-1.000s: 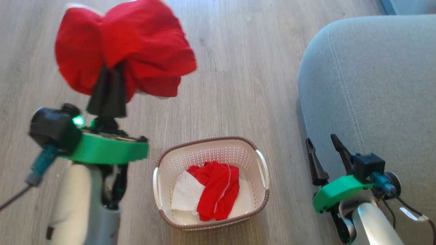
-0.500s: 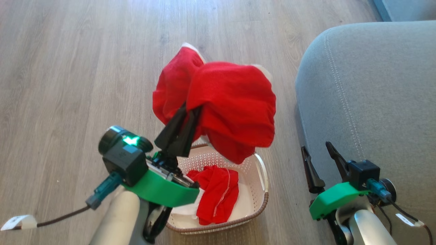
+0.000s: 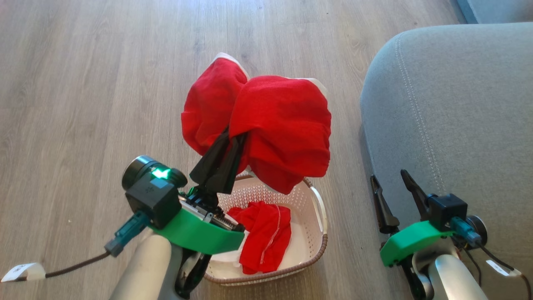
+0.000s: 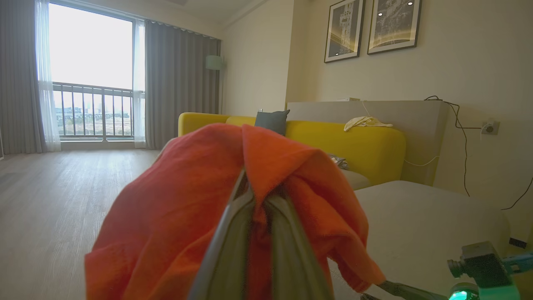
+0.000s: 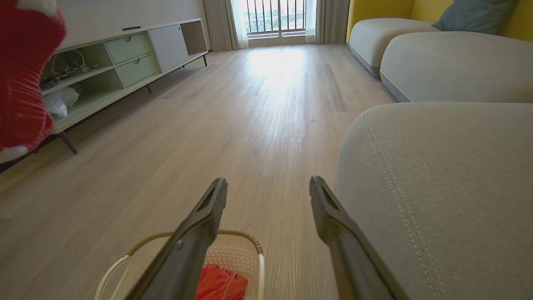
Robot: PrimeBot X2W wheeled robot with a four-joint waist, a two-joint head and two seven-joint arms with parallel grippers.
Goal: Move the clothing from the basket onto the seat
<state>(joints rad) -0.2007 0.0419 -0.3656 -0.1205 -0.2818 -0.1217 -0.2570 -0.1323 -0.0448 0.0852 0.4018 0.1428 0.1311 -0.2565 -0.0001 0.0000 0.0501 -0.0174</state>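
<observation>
Two garments are still apart: one garment [image 3: 270, 125] hangs bunched in the left jaws, closed tight on its fabric, raised over the basket [image 3: 320, 208], while the second garment [image 3: 266, 243] lies inside it. A second ago the gripped one was out over the floor [image 3: 83, 83] to the left. It has since swung right and has now nearly stopped, so the carry looks about halfway to the seat [image 3: 458, 104], with nothing on it yet. Right jaws stand open and empty just beside the seat's edge.
</observation>
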